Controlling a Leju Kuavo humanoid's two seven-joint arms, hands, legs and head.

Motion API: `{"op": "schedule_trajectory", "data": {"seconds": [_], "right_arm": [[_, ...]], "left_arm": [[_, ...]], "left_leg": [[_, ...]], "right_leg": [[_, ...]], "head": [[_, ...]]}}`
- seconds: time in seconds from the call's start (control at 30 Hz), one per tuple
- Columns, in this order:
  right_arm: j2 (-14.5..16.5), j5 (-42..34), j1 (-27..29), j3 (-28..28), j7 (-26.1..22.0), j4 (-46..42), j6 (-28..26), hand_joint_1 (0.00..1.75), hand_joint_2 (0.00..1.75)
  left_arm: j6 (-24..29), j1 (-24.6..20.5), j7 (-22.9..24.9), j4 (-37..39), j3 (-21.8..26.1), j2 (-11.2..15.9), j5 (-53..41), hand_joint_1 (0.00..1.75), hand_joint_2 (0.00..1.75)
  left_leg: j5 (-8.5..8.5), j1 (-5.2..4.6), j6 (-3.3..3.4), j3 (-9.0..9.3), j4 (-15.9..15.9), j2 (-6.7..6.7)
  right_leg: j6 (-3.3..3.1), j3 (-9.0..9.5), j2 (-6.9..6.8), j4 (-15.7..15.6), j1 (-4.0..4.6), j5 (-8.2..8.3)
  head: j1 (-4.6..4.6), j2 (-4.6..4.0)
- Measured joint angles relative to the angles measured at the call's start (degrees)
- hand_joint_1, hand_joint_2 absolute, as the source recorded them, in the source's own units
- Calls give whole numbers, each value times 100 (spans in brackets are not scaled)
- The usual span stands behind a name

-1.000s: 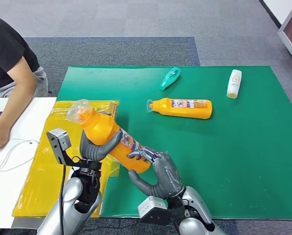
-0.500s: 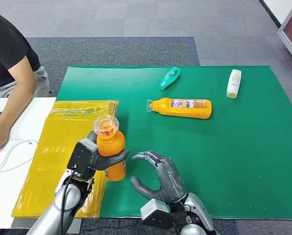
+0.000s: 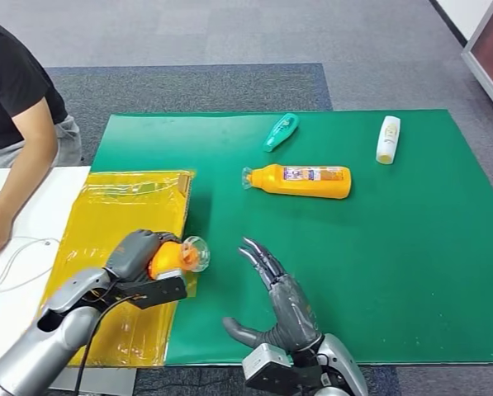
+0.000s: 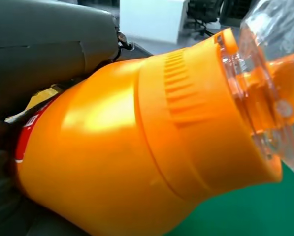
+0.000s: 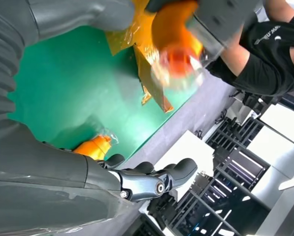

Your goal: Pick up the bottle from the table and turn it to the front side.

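My left hand (image 3: 135, 253) grips an orange bottle (image 3: 168, 256) with a clear cap (image 3: 196, 253), held lying over the edge of the yellow sheet (image 3: 106, 223), cap toward the green mat. The left wrist view shows the bottle (image 4: 138, 147) close up, its clear cap (image 4: 275, 73) away from the hand. My right hand (image 3: 281, 301) stands open on the green mat (image 3: 386, 264), fingers spread, apart from the bottle. In the right wrist view the held bottle (image 5: 175, 44) shows cap-on beyond my fingers (image 5: 152, 179).
A second orange bottle (image 3: 300, 181) lies mid-mat, a teal bottle (image 3: 279, 132) behind it, a white bottle (image 3: 387, 139) at the far right. A person (image 3: 13, 107) sits at the left with a forearm on a white table (image 3: 19, 239).
My left hand has tipped the bottle from upright to lying, cap now toward the mat, and lowered it over the yellow sheet. The right hand let go earlier and has opened wider.
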Motion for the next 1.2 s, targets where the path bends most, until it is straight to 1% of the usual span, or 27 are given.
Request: {"op": "schedule_trajectory", "data": {"seconds": [0.07,0.13,0.2,0.3,0.4,0.5,0.57,0.7,0.9,0.93,1.03,1.07,1.1,1.2], "right_arm": [[5,14,20,-20,-10,-38,56,19,175],[7,21,21,-23,-14,-76,112,17,175],[9,19,22,-24,-14,-117,162,16,175],[9,9,20,-24,-13,-163,211,16,175],[9,6,-6,-22,-13,-184,228,15,175],[9,7,-73,-7,-13,-184,233,12,175],[10,8,-126,14,-7,-184,240,11,175],[13,8,-210,78,7,-184,246,11,175],[13,-2,-297,153,36,-180,250,10,175],[13,-5,-305,161,39,-180,252,9,175],[13,-16,-319,194,47,-177,259,4,175],[13,-20,-324,206,49,-175,261,2,175],[13,-25,-331,217,50,-173,263,1,175],[13,-34,-350,241,56,-161,257,0,175]], "left_arm": [[210,-50,39,83,-101,202,-471,175,175],[500,-100,110,164,-217,337,-989,175,175],[705,-151,178,246,-298,410,-1323,175,175],[838,-193,206,402,-366,417,-1422,175,175],[1145,-167,117,606,-395,314,-1463,175,175],[1605,-147,32,806,-400,132,-1578,175,175],[1820,-143,9,909,-400,-11,-1610,175,175],[1966,-130,-10,1070,-382,-272,-1590,175,175],[2357,-109,-112,1296,-341,-597,-1585,174,175],[2363,-111,-114,1329,-331,-637,-1575,149,175],[2287,-126,-97,1450,-286,-751,-1492,18,175],[2265,-138,-81,1514,-265,-789,-1466,0,175],[2262,-149,-61,1599,-247,-827,-1451,0,175],[2354,-175,-2,1912,-226,-910,-1492,0,44]], "left_leg": [[15,4,-3,-12,0,-3],[19,5,-4,-18,0,-7],[19,5,-3,-20,0,-8],[16,3,1,-22,2,-10],[13,2,5,-26,4,-10],[10,1,9,-28,4,-12],[10,1,9,-28,4,-13],[9,1,9,-28,4,-13],[9,2,9,-28,4,-13],[9,2,9,-28,4,-13],[9,2,9,-28,4,-13],[9,2,9,-27,4,-13],[9,2,9,-27,4,-13],[10,1,9,-26,4,-13]], "right_leg": [[-1,-7,-9,3,5,1],[-1,-7,-15,5,6,1],[0,-6,-16,5,6,2],[1,-6,-15,4,1,3],[3,-7,-18,3,0,3],[4,-7,-21,3,0,2],[4,-7,-21,3,0,2],[4,-7,-21,3,0,2],[4,-7,-21,3,1,1],[4,-7,-21,3,1,1],[4,-6,-21,3,1,1],[4,-5,-21,3,0,1],[4,-5,-21,3,0,2],[4,-5,-20,3,0,2]], "head": [[2,0],[3,0],[4,0],[3,0],[3,0],[3,0],[3,0],[4,0],[3,0],[3,0],[3,0],[4,0],[4,0],[4,0]]}}
